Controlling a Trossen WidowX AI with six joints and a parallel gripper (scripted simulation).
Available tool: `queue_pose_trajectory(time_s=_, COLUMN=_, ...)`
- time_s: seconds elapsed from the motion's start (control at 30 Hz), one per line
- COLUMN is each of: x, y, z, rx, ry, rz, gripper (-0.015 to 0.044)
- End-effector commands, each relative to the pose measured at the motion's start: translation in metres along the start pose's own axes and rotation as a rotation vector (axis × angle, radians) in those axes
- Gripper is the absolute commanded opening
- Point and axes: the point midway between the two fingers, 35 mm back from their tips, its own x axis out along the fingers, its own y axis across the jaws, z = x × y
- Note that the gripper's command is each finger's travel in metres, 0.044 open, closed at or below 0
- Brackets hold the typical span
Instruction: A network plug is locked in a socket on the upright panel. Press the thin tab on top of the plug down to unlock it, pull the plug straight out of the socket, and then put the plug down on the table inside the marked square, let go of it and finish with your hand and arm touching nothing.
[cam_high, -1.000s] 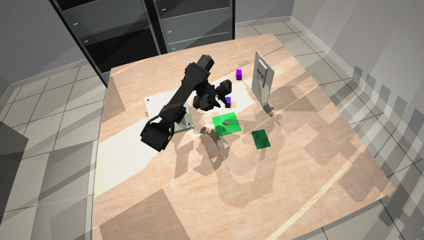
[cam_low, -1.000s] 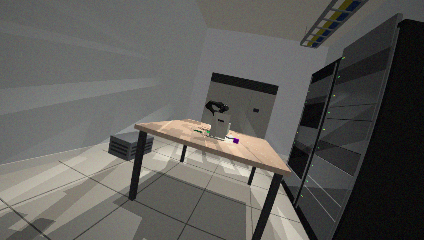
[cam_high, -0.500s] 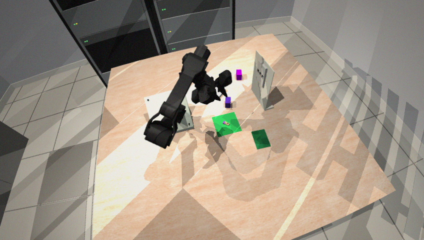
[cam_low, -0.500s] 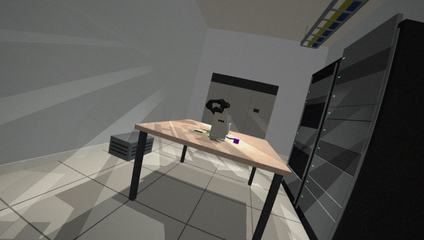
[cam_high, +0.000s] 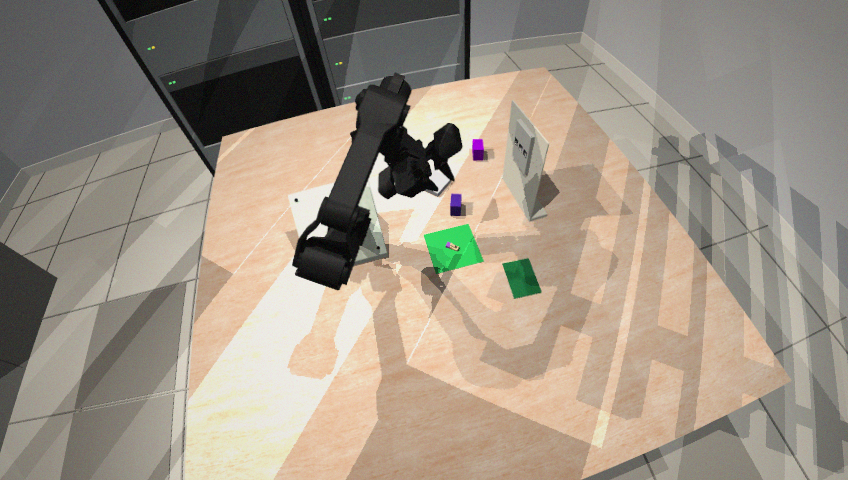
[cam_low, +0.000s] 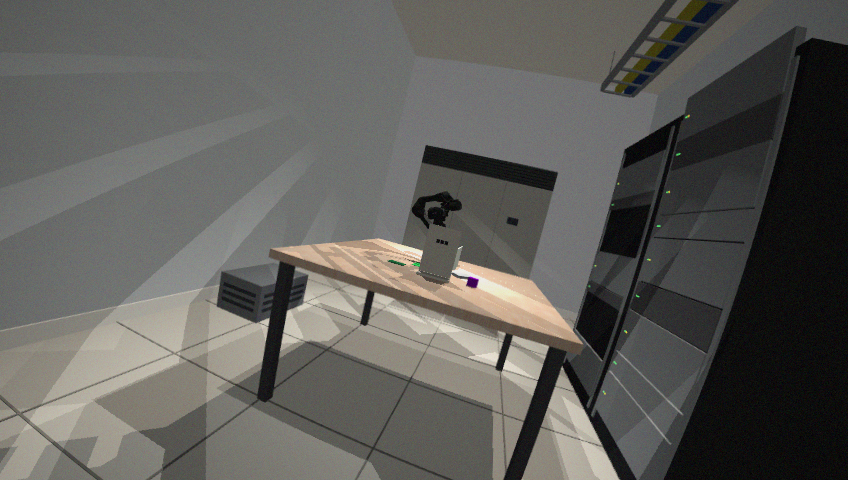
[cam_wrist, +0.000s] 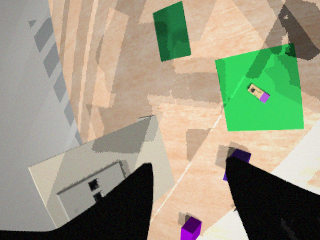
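Observation:
The plug, tan with a purple end, lies inside the bright green marked square, away from its edges. Its tab is too small to make out. The upright panel stands to the right in the top view. Its raised socket block shows dark openings and no plug. My gripper is open, with nothing between its fingers. It is raised above the table, off to the side of the square and clear of the plug.
An indigo block stands between gripper and square. A purple block stands nearer the panel. A dark green patch lies beyond the square. A pale plate lies under the arm.

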Motion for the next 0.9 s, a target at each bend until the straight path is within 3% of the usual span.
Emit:
queue_pose_trajectory(time_s=0.0, x=-0.0024, y=0.0009, z=-0.0011, rx=-0.010, ry=-0.002, rz=-0.006, gripper=0.0261)
queue_pose_trajectory(time_s=0.23, x=-0.0024, y=0.0009, z=-0.0011, rx=-0.010, ry=-0.002, rz=-0.006, gripper=0.0440)
queue_pose_trajectory(time_s=0.87, x=-0.0024, y=0.0009, z=-0.0011, rx=-0.010, ry=-0.002, rz=-0.006, gripper=0.0440)
